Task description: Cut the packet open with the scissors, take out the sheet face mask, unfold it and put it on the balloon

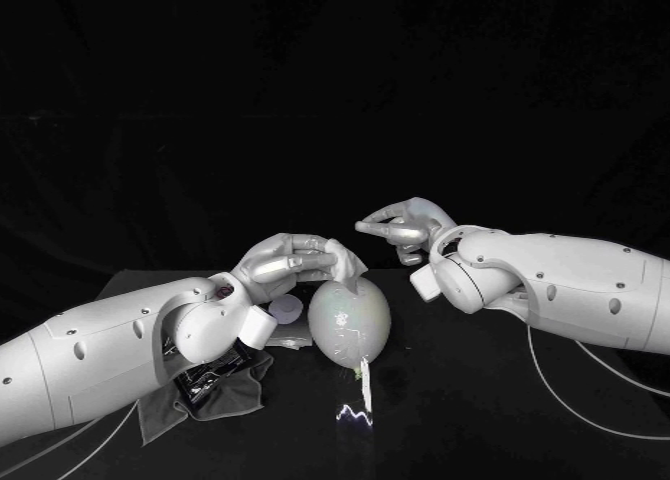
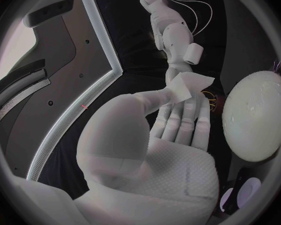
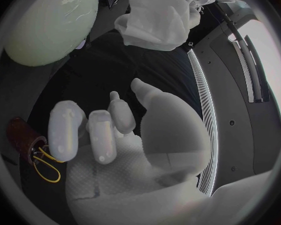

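The step in hand looks like the unfolding. The left robot hand (image 1: 295,262) pinches the white, crumpled, still-folded sheet face mask (image 2: 189,86) between thumb and fingertips and holds it just beside the top of the pale, egg-shaped balloon (image 1: 350,322), which stands upright on the black bench (image 1: 479,400). The right robot hand (image 1: 404,226) hangs near, above and behind the balloon. Its fingers are curled in and they hold nothing.

To do this well, the right robot hand should probably uncurl and take a free corner or edge of the mask, well away from the left pinch, so that the two grips pull apart sideways rather than against one point. The sheet looks thin, limp and probably wet, so its layers may cling, and slow, gentle tension should suit it better than a tug. The mask is best kept off the balloon until it is spread. The balloon is light and a knock might roll or tip it.
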Action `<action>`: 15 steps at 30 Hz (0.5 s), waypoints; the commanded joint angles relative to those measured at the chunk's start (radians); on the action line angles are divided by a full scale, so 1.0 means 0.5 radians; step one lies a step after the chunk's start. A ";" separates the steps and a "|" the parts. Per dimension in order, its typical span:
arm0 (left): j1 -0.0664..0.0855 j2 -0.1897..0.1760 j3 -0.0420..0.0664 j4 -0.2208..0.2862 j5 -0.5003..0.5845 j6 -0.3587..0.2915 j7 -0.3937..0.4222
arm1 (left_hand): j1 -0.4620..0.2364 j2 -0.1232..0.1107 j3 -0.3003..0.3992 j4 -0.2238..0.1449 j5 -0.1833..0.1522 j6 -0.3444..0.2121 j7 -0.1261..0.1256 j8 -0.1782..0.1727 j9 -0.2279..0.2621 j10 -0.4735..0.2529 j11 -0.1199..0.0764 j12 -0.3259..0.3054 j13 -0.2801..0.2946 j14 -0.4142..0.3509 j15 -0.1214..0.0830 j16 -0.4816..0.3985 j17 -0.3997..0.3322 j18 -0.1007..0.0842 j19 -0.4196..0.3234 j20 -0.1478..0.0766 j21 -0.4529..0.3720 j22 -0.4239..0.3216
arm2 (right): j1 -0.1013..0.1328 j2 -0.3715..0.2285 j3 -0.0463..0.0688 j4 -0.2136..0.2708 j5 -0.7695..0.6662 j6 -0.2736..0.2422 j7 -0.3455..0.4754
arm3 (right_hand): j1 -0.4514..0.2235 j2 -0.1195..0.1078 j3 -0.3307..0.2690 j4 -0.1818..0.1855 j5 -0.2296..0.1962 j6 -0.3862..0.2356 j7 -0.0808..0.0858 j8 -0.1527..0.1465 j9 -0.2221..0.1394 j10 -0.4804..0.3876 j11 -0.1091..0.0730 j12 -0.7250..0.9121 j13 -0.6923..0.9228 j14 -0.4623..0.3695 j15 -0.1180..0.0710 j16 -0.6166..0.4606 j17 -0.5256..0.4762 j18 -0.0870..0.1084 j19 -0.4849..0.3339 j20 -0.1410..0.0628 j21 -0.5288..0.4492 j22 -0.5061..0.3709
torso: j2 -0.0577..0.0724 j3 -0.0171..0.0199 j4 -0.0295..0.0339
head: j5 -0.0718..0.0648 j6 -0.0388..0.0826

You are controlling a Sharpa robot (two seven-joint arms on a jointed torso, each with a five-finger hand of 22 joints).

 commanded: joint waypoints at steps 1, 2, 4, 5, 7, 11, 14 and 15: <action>0.002 -0.003 0.003 0.002 0.104 0.105 0.037 | 0.000 0.020 0.004 -0.011 0.009 -0.024 0.020 0.034 0.185 -0.011 -0.008 0.000 0.000 0.037 -0.011 0.021 0.004 -0.040 0.040 0.000 0.015 0.004 | 0.004 -0.043 0.000 0.029 0.007 -0.053 0.102 | -0.015 0.018 -0.026 0.020 0.008 0.031 -0.005 -0.006 -0.003 0.017 -0.005 0.022 0.134 0.126 0.012 0.016 0.342 0.026 0.031 0.010 0.038 0.376 | 0.001 -0.0012 0.002 | -0.003 0.003; 0.002 -0.004 0.003 0.002 0.108 0.102 0.036 | -0.002 0.022 0.007 -0.013 0.008 -0.031 0.021 0.043 0.191 -0.014 -0.009 -0.001 0.000 0.064 -0.017 0.037 0.006 -0.041 0.058 0.000 0.019 0.006 | 0.005 -0.083 0.000 0.065 0.023 -0.079 0.123 | -0.009 0.028 -0.030 0.029 0.009 0.047 -0.008 -0.002 -0.002 0.033 -0.008 0.044 0.143 0.133 0.010 0.026 0.356 0.021 0.048 0.011 0.064 0.385 | 0.001 -0.0008 0.002 | -0.005 0.003; 0.002 -0.006 0.003 0.002 0.112 0.094 0.035 | -0.003 0.021 0.008 -0.014 0.008 -0.036 0.021 0.049 0.195 -0.018 -0.009 -0.002 0.000 0.070 -0.019 0.040 0.005 -0.041 0.076 -0.001 0.023 0.008 | 0.006 -0.115 0.000 0.104 0.032 -0.097 0.141 | 0.030 0.056 -0.030 0.030 0.011 0.155 -0.035 0.052 0.018 0.141 -0.031 0.219 0.231 0.168 -0.008 0.074 0.430 -0.003 0.115 0.005 0.171 0.423 | 0.002 0.0003 0.003 | -0.009 0.003; 0.002 -0.007 0.003 0.002 0.113 0.089 0.035 | -0.004 0.021 0.008 -0.014 0.008 -0.037 0.021 0.049 0.195 -0.018 -0.009 -0.002 0.000 0.071 -0.019 0.041 0.005 -0.041 0.077 -0.001 0.023 0.008 | 0.006 -0.136 0.000 0.133 0.037 -0.109 0.155 | 0.047 0.067 -0.034 0.035 0.012 0.177 -0.045 0.057 0.017 0.168 -0.039 0.261 0.252 0.175 -0.015 0.083 0.444 -0.008 0.131 -0.003 0.197 0.432 | 0.003 0.0008 0.004 | -0.010 0.003; 0.002 -0.009 0.003 0.003 0.116 0.075 0.031 | -0.005 0.019 0.009 -0.015 0.008 -0.039 0.022 0.052 0.197 -0.022 -0.008 -0.004 -0.001 0.073 -0.019 0.042 0.004 -0.040 0.081 -0.002 0.024 0.009 | 0.003 -0.184 -0.002 0.210 0.044 -0.135 0.188 | 0.078 0.086 -0.034 0.038 0.015 0.217 -0.060 0.068 0.017 0.230 -0.056 0.371 0.310 0.192 -0.028 0.110 0.487 -0.024 0.171 -0.015 0.262 0.455 | 0.004 0.0022 0.003 | -0.013 0.000; 0.002 -0.013 0.003 0.003 0.117 0.045 0.021 | -0.006 0.018 0.009 -0.016 0.008 -0.044 0.024 0.058 0.200 -0.029 -0.007 -0.006 -0.001 0.075 -0.019 0.043 0.002 -0.038 0.089 -0.003 0.029 0.011 | -0.016 -0.274 -0.009 0.376 0.040 -0.165 0.226 | 0.143 0.117 -0.020 0.027 0.018 0.293 -0.092 0.074 0.007 0.371 -0.082 0.632 0.460 0.205 -0.055 0.133 0.525 -0.060 0.253 -0.040 0.405 0.505 | 0.002 0.0010 0.000 | -0.011 -0.006; 0.002 -0.015 0.003 0.004 0.112 0.028 0.016 | -0.006 0.017 0.009 -0.016 0.008 -0.046 0.024 0.061 0.202 -0.030 -0.007 -0.005 -0.001 0.076 -0.019 0.044 0.001 -0.037 0.094 -0.003 0.031 0.012 | -0.035 -0.317 -0.014 0.470 0.031 -0.170 0.234 | 0.161 0.118 -0.021 0.024 0.019 0.322 -0.101 0.070 0.000 0.421 -0.091 0.731 0.518 0.205 -0.062 0.133 0.525 -0.072 0.280 -0.049 0.453 0.520 | 0.001 0.0009 -0.001 | -0.012 -0.011; 0.002 -0.016 0.003 0.005 0.107 0.019 0.014 | -0.005 0.017 0.009 -0.017 0.008 -0.047 0.025 0.063 0.202 -0.031 -0.007 -0.006 -0.001 0.077 -0.019 0.044 0.001 -0.036 0.096 -0.003 0.032 0.012 | -0.046 -0.334 -0.016 0.510 0.028 -0.165 0.232 | 0.162 0.118 -0.021 0.024 0.018 0.327 -0.103 0.070 -0.001 0.425 -0.092 0.738 0.522 0.205 -0.063 0.133 0.525 -0.073 0.282 -0.049 0.458 0.522 | 0.001 0.0014 0.000 | -0.011 -0.012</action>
